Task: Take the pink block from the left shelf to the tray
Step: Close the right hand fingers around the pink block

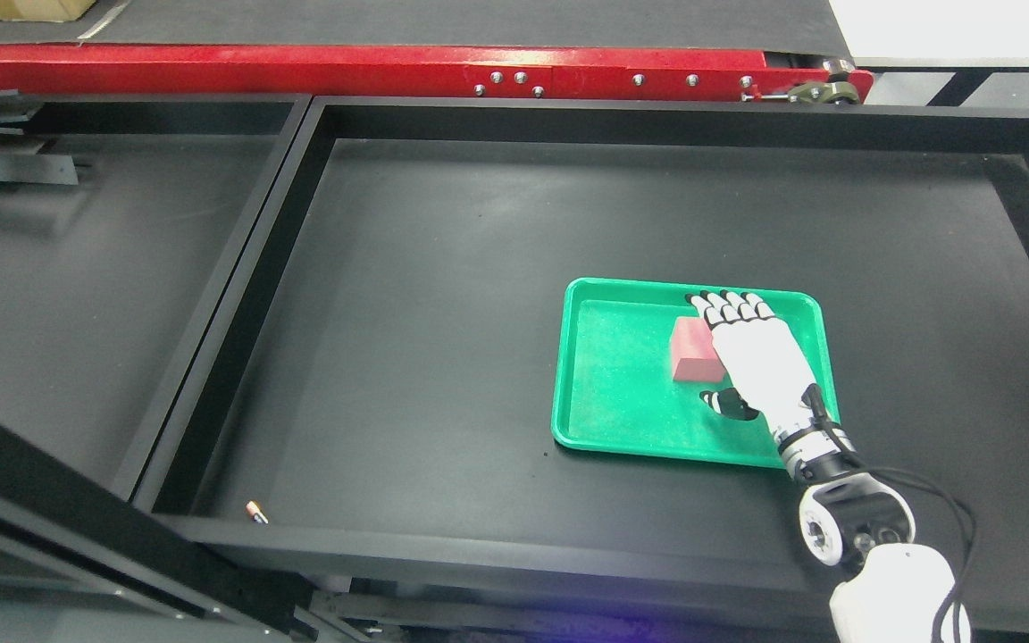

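Pink block (691,350) in green tray (613,420), right hand (751,353) alongside, fingers extended.

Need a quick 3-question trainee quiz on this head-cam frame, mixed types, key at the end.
1. True or false: the pink block lies inside the green tray.
2. Which arm is over the tray? A) left B) right C) both
3. Fill in: the right hand has its fingers ____ and lies beside the block, on the block's right in the picture.

Key:
1. True. The block rests on the tray floor, near its middle.
2. B. The arm enters from the lower right; no left arm shows.
3. Spread (open). The fingers point toward the tray's far rim and are not wrapped around the block; whether they touch it cannot be told.
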Robot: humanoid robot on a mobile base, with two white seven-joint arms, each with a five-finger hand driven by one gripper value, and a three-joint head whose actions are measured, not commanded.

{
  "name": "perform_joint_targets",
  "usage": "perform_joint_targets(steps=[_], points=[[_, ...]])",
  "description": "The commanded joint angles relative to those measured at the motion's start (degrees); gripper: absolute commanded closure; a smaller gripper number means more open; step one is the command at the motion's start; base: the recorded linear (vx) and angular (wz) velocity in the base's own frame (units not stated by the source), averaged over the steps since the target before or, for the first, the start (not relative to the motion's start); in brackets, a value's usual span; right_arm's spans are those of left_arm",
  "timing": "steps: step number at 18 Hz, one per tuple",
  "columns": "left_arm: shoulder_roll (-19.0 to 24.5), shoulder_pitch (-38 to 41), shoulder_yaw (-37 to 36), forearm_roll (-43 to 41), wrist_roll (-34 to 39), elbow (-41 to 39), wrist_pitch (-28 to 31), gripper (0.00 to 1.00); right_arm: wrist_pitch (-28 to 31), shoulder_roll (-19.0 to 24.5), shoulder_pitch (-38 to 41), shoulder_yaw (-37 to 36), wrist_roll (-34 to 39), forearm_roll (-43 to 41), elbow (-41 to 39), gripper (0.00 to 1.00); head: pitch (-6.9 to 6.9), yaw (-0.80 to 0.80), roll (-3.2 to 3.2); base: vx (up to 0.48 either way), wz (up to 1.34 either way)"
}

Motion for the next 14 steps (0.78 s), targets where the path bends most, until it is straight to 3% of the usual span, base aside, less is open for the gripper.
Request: perform_joint_targets(steps=[1,14], points=[[1.0,-1.67,0.0,0.0,0.03,-1.0,-0.03,0.0,-0.06,-0.22,-0.66,0.91,1.76,-1.33,2.79,0.01,0.0,0.0,0.0,0.101,-0.09],[1.0,-1.67,0.0,0.0,0.03,-1.0,-0.03,0.0,0.03,-0.07,-2.24,0.91,4.92,-1.33,6.75,0.01,0.0,0.0,0.0,0.055,-0.02]])
